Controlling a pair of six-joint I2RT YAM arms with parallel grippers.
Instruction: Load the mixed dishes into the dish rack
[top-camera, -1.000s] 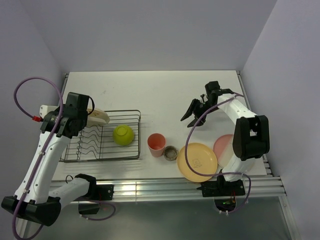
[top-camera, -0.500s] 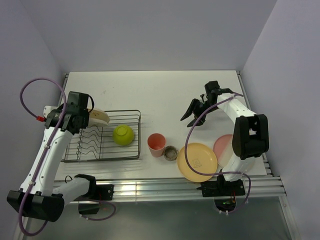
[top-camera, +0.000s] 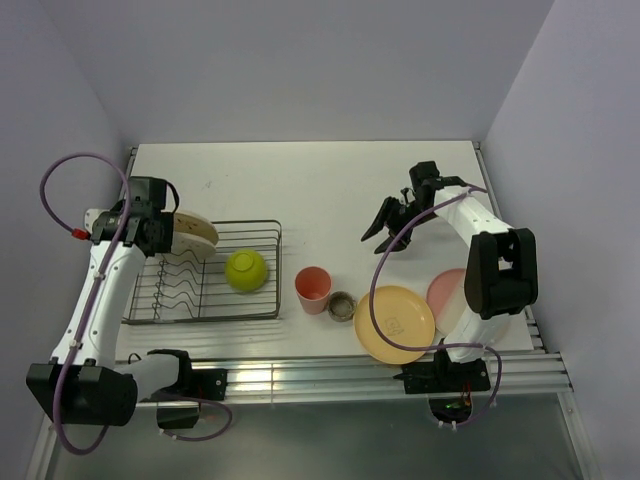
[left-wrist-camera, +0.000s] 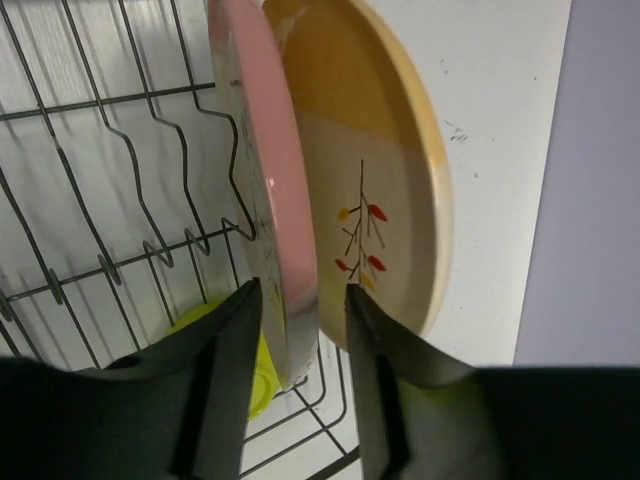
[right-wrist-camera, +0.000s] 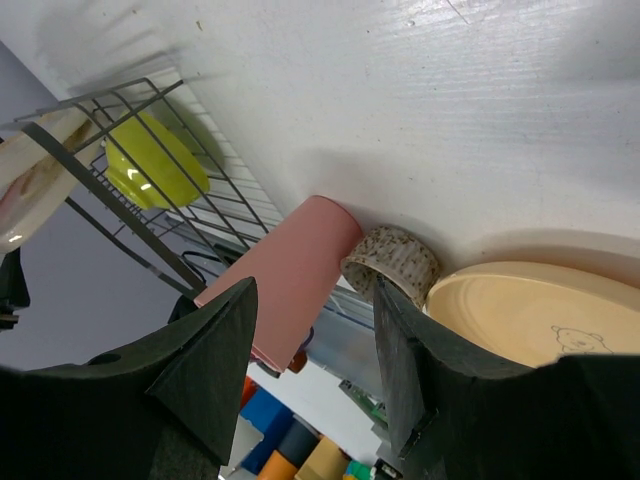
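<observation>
The dark wire dish rack sits at the left and holds the yellow-green bowl. Two plates stand on edge at its rear left: a cream-and-pink plate and a cream plate with a sprig drawing, which also shows in the top view. My left gripper straddles the cream-and-pink plate's rim, with a gap beside the right finger. My right gripper is open and empty above the table, behind the pink cup, the tiny grey-brown cup, the yellow-orange plate and the pink plate.
The right wrist view shows the pink cup touching the tiny cup, with the yellow-orange plate beside them and the bowl in the rack. Purple walls close in on both sides. A metal rail runs along the table's near edge.
My left gripper has shifted back and to the left at the rack's rear corner. The plates there now show more of their face. The right arm has not moved.
</observation>
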